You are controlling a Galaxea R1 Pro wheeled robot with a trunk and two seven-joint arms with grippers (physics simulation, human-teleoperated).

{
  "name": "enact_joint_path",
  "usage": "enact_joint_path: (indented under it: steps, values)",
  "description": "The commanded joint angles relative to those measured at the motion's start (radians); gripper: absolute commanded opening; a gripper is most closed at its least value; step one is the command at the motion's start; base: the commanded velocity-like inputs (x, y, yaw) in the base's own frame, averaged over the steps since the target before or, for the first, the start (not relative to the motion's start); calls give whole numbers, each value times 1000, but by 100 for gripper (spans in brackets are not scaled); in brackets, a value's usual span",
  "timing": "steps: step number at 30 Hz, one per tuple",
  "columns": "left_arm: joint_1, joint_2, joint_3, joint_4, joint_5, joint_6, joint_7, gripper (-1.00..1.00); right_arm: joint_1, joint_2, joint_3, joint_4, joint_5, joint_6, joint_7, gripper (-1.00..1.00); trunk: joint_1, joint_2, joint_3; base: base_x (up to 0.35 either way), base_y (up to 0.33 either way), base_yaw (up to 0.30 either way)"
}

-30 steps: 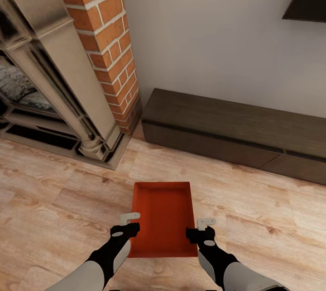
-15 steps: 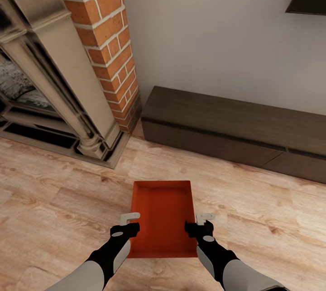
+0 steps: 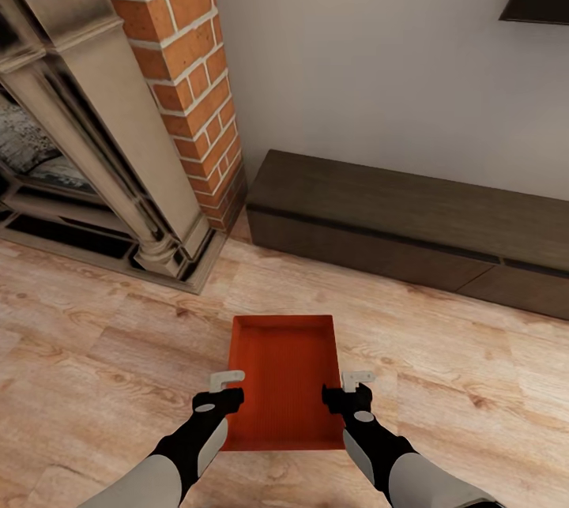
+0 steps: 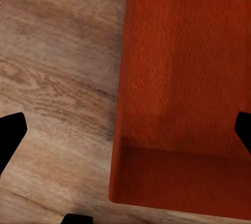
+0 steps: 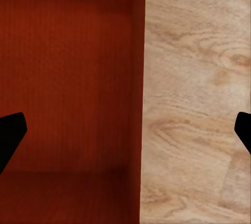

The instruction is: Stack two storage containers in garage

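red-orange storage container [image 3: 283, 381] lies flat on the light wood floor [image 3: 95, 350], in front of a dark low cabinet [image 3: 411, 227] and near the brick fireplace [image 3: 118, 113]; left gripper [image 3: 227, 376] and right gripper [image 3: 357, 377] flank its long sides, fingers apart, each straddling a wall.

The storage container [image 3: 284, 381] lies on the plank floor [image 3: 95, 358] between both tools; fireplace [image 3: 87, 137] behind-left, low cabinet [image 3: 411, 227] behind-right.
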Motion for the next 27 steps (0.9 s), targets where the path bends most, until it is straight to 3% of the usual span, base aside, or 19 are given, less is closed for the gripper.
enact_joint_path:
  steps: [1,17,27]
  values:
    - [0,2,-8,-4,10,5,7,100,-1,0,9,1,-9,-8,-5,100,0,0,-1,0,0,0]
    - [0,22,-14,-10,2,9,5,100,-1,0,14,3,-7,-15,-5,100,0,0,-1,0,0,0]
    - [0,20,-15,-12,-33,5,6,100,-1,-1,13,3,-9,-15,-5,100,38,-70,-32,0,0,0]
